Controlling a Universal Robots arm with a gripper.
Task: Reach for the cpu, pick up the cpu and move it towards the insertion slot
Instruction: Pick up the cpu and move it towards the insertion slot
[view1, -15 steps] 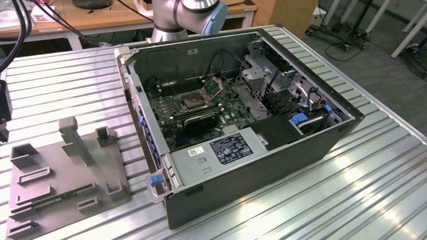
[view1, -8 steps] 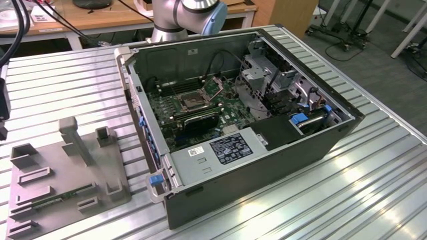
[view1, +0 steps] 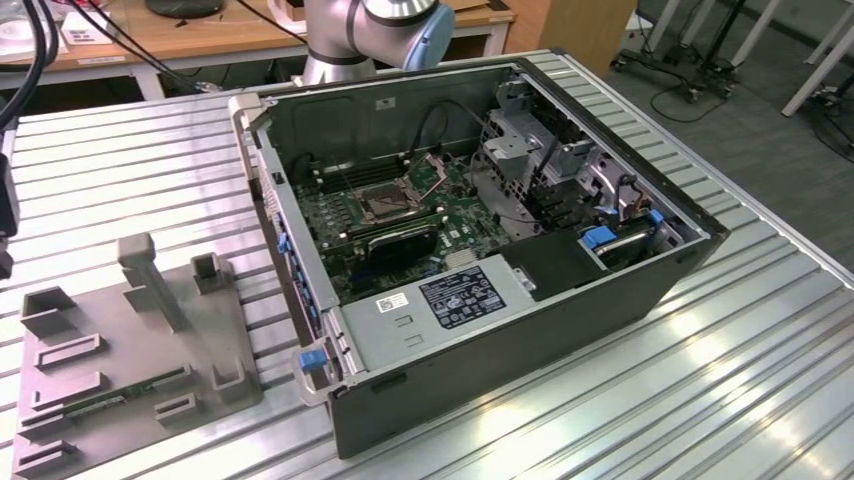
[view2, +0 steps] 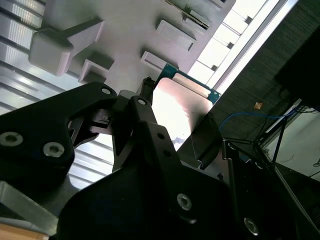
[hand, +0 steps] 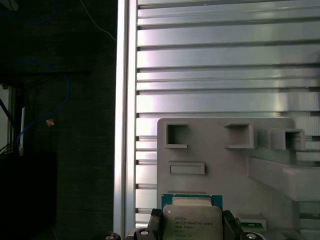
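The cpu (hand: 192, 221) is a thin square chip with a pale metal top and a green-blue edge. In both wrist views it sits between my two dark fingers (hand: 155, 226). My gripper (hand: 192, 229) is shut on the cpu (view2: 182, 106), one finger (view2: 145, 94) on each side, and holds it over the gray fixture plate (hand: 215, 150). The insertion slot (view1: 386, 205), a dark square socket with a silvery frame, lies on the green board inside the open computer case (view1: 561, 320) in the exterior view.
The gray fixture plate (view1: 134, 350) with raised blocks and pockets lies at the exterior view's left on the ribbed metal table (view1: 747, 380). A green memory stick (view1: 114, 395) rests in it. The arm's base (view1: 360, 30) stands behind the case. Drive cages and cables crowd the case's right side.
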